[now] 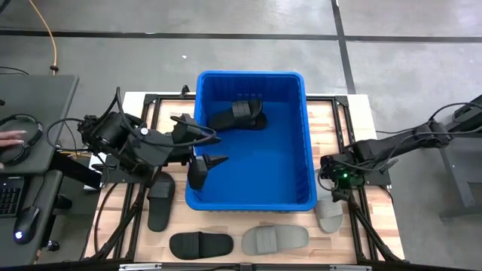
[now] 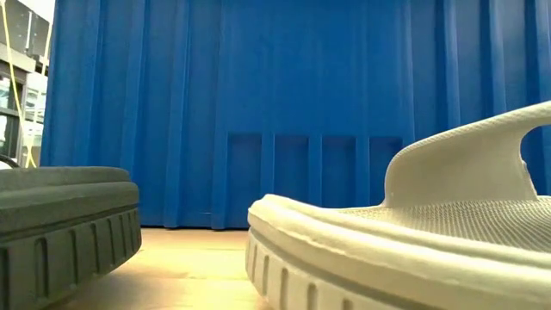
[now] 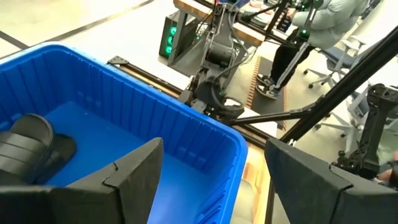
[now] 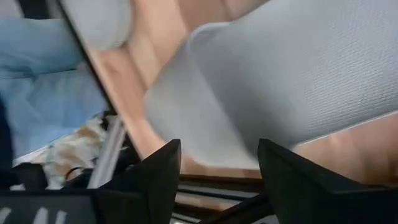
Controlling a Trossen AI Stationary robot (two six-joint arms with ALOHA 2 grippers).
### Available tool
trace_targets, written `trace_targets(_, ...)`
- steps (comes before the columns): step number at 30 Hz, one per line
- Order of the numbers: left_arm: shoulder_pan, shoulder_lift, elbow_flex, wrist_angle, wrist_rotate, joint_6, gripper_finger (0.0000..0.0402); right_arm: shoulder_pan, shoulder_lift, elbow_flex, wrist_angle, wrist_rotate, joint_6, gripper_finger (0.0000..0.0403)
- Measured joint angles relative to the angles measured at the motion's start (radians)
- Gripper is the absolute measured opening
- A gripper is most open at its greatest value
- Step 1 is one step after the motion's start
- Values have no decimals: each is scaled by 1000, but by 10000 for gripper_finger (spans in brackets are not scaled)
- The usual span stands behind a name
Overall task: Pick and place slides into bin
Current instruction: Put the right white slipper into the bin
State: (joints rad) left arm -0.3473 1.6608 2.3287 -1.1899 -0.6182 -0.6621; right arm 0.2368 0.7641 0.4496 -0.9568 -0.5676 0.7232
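The blue bin (image 1: pixel 252 188) stands mid-table, and one black slide (image 1: pixel 239 114) lies on its floor at the far end; the slide also shows in the left wrist view (image 3: pixel 31 146). My left gripper (image 1: pixel 207 167) hangs open and empty over the bin's left wall near its near corner, and shows in its own wrist view (image 3: pixel 212 146). My right gripper (image 1: pixel 335 190) is open, pointing down just above a light grey slide (image 1: pixel 329 213) that lies flat on the table right of the bin. In the right wrist view (image 4: pixel 219 144) this slide's sole (image 4: pixel 280 81) fills the space ahead of the fingers.
A black slide (image 1: pixel 160 199) lies left of the bin. Another black slide (image 1: pixel 200 244) and a grey slide (image 1: pixel 275 239) lie along the near edge; both show in the low view (image 2: pixel 60 224) (image 2: pixel 413 232) before the bin's wall (image 2: pixel 258 103). A person's hand (image 1: pixel 9 140) is far left.
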Motion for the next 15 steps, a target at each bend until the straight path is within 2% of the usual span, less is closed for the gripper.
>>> trace_targets(8,0,0,0,16,0,10,270,1,112,0,37,-4,-40,197)
trace_targets(15,0,0,0,15,0,10,270,2,152,0,40,-154,-122,194)
